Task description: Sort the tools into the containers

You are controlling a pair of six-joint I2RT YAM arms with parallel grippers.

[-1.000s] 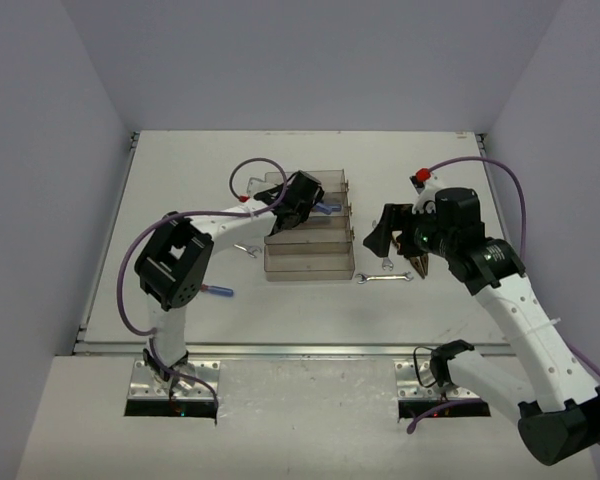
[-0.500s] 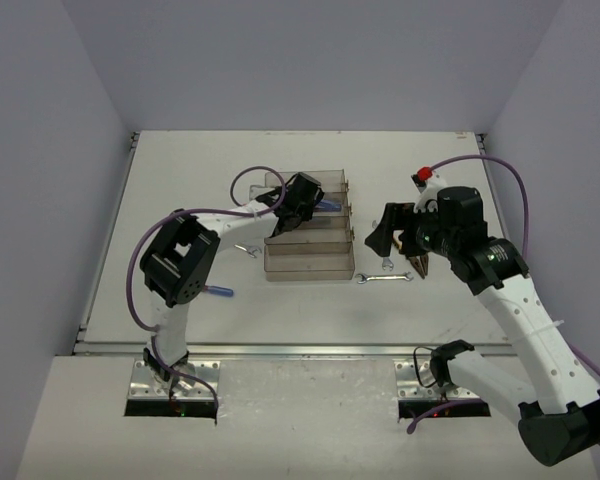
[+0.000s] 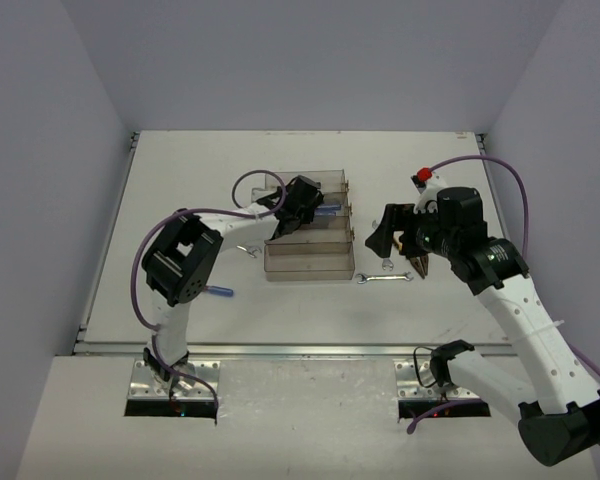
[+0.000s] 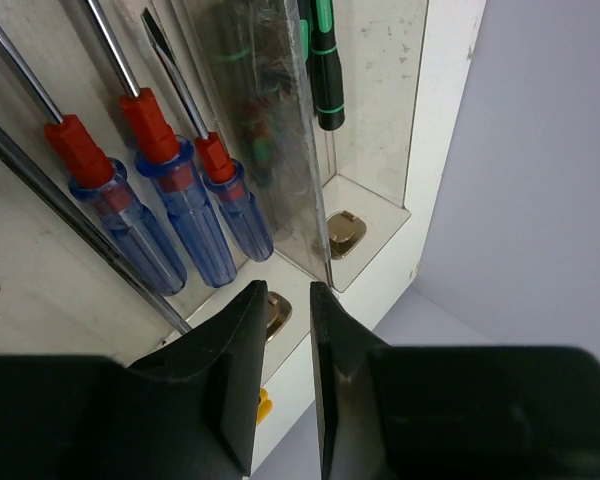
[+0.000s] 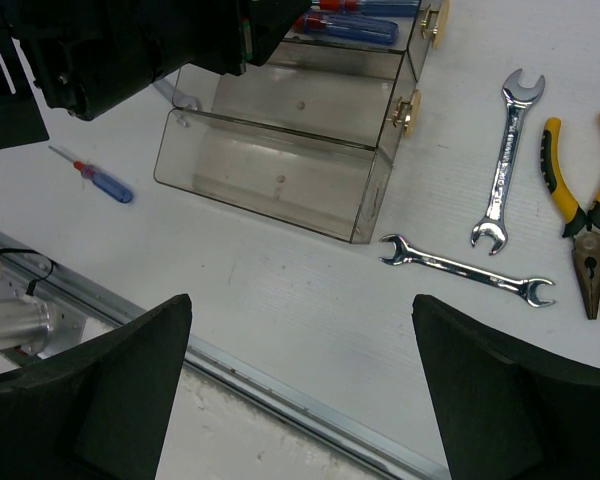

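Four clear trays (image 3: 310, 250) stand in a row mid-table. My left gripper (image 3: 298, 205) hangs over the far trays with its jaws a narrow gap apart and empty (image 4: 288, 290). Below it three blue-and-red screwdrivers (image 4: 185, 215) lie in one tray and a black screwdriver with green marks (image 4: 326, 60) lies in the neighbouring one. My right gripper (image 3: 398, 240) is wide open and empty (image 5: 300, 390), above the table right of the trays. Two silver wrenches (image 5: 505, 160) (image 5: 467, 270) and yellow-and-black pliers (image 5: 585, 215) lie on the table there.
A blue-and-red screwdriver (image 3: 218, 291) lies on the table left of the trays, also in the right wrist view (image 5: 98, 175). Another small wrench (image 3: 248, 250) lies by the trays' left side. The two nearest trays (image 5: 280, 165) hold nothing. The table's metal front rail (image 5: 280, 385) runs below.
The left arm's elbow has shifted slightly right while its gripper stays over the far trays. The right arm has not moved.
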